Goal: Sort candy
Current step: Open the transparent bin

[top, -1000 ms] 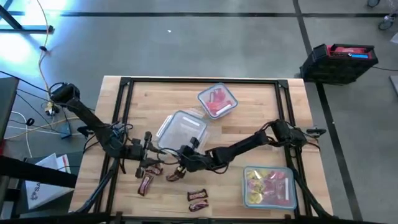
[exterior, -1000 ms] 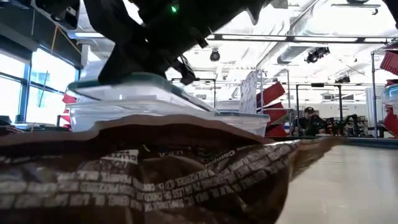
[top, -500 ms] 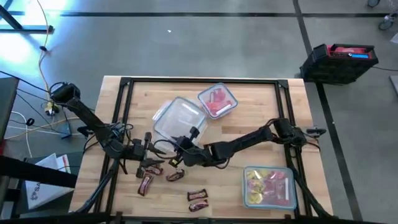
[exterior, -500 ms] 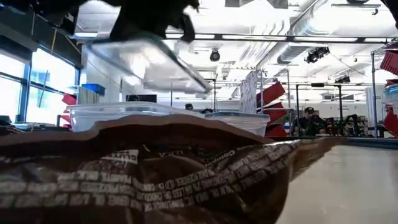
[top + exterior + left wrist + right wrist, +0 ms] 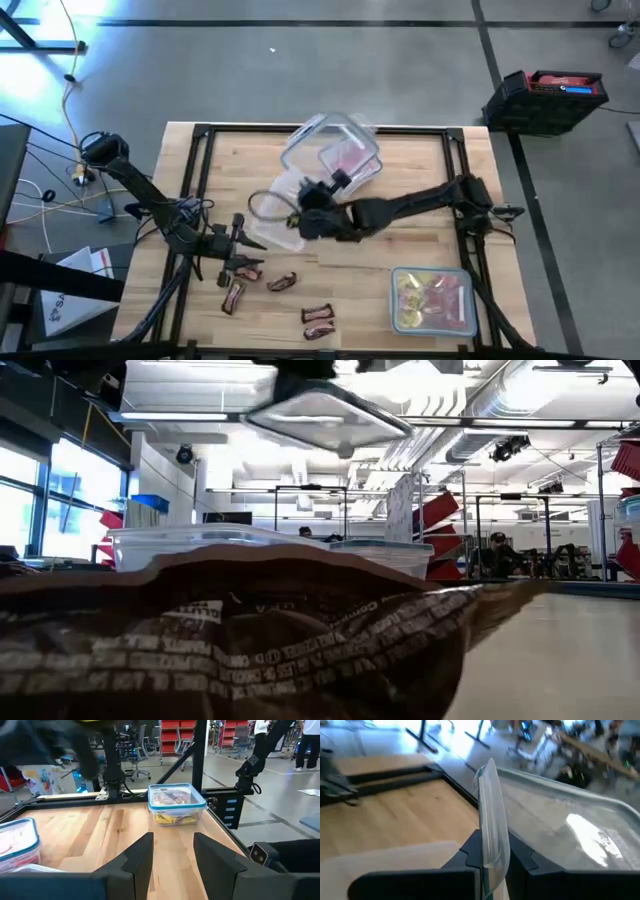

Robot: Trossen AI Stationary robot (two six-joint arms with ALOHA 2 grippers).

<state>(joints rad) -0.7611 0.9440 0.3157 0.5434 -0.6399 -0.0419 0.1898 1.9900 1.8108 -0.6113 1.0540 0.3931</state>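
High view: right gripper [image 5: 312, 203] lifts a clear lid [image 5: 330, 155], pinched by its edge, above the open container [image 5: 272, 215]; brown bars [image 5: 318, 322] lie unsorted nearby (left gripper [image 5: 243, 243] open, waiting beside it).

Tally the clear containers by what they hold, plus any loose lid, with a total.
Container of red candy: 1
Container of yellow and pink candy: 1
Container with no candy showing: 1
Lid held up by the right pincer: 1
Total: 4
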